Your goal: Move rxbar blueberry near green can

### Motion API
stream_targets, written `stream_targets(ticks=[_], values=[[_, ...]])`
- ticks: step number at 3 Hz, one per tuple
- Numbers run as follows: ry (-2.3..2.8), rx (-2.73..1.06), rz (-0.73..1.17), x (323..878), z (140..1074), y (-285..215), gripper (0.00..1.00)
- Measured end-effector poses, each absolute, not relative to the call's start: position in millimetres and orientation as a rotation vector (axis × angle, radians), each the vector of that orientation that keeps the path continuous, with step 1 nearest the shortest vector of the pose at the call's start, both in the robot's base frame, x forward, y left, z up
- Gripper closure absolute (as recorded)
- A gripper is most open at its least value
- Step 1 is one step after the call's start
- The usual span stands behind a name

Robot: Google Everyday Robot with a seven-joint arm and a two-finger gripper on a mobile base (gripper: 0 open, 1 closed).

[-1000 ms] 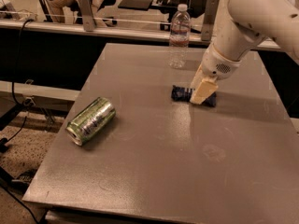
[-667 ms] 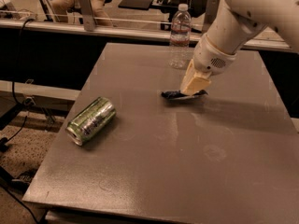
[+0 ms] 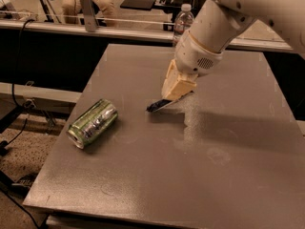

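rxbar blueberry [image 3: 157,106] now carried left toward green can [image 3: 93,122], gripper [image 3: 170,97] clamped on it, just above table [image 3: 228,175]

Grey work table in a dim workshop, with benches behind.

A flat grey table [image 3: 228,175] fills the view, the gripper [image 3: 174,97] low over its middle. A clear water bottle [image 3: 183,19] stands at its far edge. Behind runs a long pale counter [image 3: 52,25] over dark panels, bearing a metal upright [image 3: 87,8]. At the left, a black cable [image 3: 15,61] hangs toward the speckled floor [image 3: 26,159].
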State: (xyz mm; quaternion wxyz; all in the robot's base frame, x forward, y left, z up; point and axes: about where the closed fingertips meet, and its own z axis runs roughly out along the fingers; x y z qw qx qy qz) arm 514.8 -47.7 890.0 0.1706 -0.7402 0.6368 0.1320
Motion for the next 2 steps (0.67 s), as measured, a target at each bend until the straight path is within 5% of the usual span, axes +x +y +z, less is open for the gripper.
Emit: stream_targets(ticks=[2], values=[[1.668, -2.209, 0.441, 474, 894, -4, 1.0]])
